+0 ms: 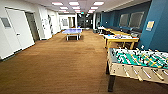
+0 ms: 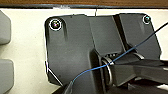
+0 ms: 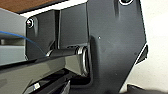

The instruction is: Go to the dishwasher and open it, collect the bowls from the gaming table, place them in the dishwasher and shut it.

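The gaming table, with a white top and yellow sides and legs, stands against the blue wall at the right, some way ahead across the carpet. A few small coloured things lie on its top, too blurred for me to tell whether they are the bowls. The dishwasher is out of view. Both wrist views look onto the robot's own dark plate and jointed bar over a pale surface.
A table-football table with a green field and rods stands close at the front right. A blue table-tennis table sits far ahead at centre. White doors line the left wall. Brown carpet stretches ahead.
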Controlling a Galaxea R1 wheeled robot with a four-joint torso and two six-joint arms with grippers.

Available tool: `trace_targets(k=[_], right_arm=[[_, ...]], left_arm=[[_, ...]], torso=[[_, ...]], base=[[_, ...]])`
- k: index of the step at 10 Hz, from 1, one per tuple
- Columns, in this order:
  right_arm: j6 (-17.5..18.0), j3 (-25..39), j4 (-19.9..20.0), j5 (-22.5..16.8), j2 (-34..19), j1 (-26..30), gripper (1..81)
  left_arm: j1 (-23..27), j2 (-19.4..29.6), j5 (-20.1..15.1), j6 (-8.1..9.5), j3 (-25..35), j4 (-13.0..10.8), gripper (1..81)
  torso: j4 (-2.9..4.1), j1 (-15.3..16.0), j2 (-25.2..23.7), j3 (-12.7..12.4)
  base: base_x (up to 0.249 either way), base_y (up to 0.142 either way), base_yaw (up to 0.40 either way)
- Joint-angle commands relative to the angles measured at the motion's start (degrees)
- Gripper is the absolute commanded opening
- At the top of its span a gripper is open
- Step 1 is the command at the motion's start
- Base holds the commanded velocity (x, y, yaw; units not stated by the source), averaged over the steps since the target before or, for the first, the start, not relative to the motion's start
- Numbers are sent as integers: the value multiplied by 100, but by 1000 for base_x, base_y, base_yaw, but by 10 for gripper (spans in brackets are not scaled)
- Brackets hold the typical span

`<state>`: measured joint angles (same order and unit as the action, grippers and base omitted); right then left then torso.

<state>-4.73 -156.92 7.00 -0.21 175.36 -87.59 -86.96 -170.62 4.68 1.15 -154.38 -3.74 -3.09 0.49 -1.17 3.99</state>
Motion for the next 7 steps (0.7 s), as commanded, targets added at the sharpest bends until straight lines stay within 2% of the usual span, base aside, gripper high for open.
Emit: trace_targets(k=[1,7], right_arm=[[-19,22,-41,-340,37,246,811],[-19,4,-41,-340,37,228,811]], left_arm=[[209,36,-292,-18,4,-4,811],[209,36,-292,-18,4,5,811]], torso=[[0,0,0,0],[0,-6,0,-2]], base=[[127,0,0],[137,0,0]])
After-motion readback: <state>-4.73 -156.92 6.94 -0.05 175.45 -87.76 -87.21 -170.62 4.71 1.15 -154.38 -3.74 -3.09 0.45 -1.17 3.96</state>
